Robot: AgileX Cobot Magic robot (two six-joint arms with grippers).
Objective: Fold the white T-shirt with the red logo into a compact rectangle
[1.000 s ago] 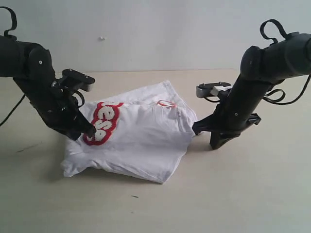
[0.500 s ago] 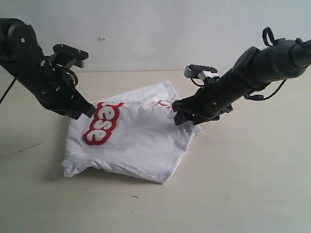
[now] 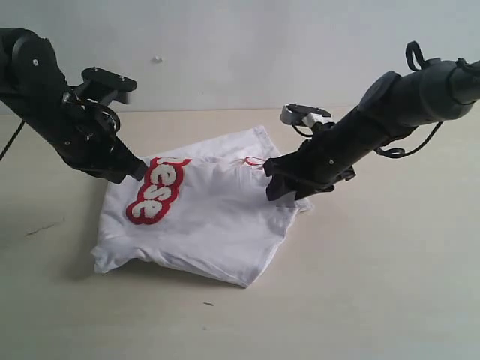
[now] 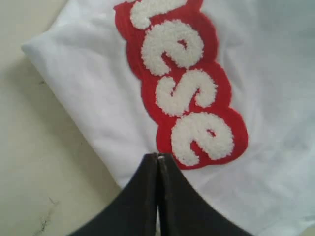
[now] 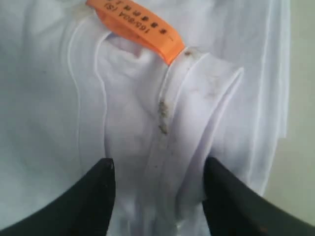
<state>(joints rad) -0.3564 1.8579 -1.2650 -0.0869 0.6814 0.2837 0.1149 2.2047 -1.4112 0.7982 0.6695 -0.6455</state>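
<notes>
The white T-shirt [image 3: 217,214] lies partly folded on the table, its collar to the right. The red logo [image 3: 157,191] shows the letters "ese" near the shirt's left edge, large in the left wrist view [image 4: 184,93]. My left gripper [image 3: 139,171] [image 4: 157,156] is shut, its tips well above the cloth beside the logo's end, with nothing visibly between them. My right gripper [image 3: 276,184] [image 5: 157,169] is open and straddles a raised fold of the collar, just below the orange neck tag [image 5: 135,24] [image 3: 253,160].
The beige table [image 3: 375,285] runs around the shirt on every side. A pale wall [image 3: 240,45] stands behind it. Both black arms lean in from the left and right sides.
My right arm swung from the table right of the shirt onto the collar area. My left arm rose and drew back to the logo's upper end. The shirt barely shifted.
</notes>
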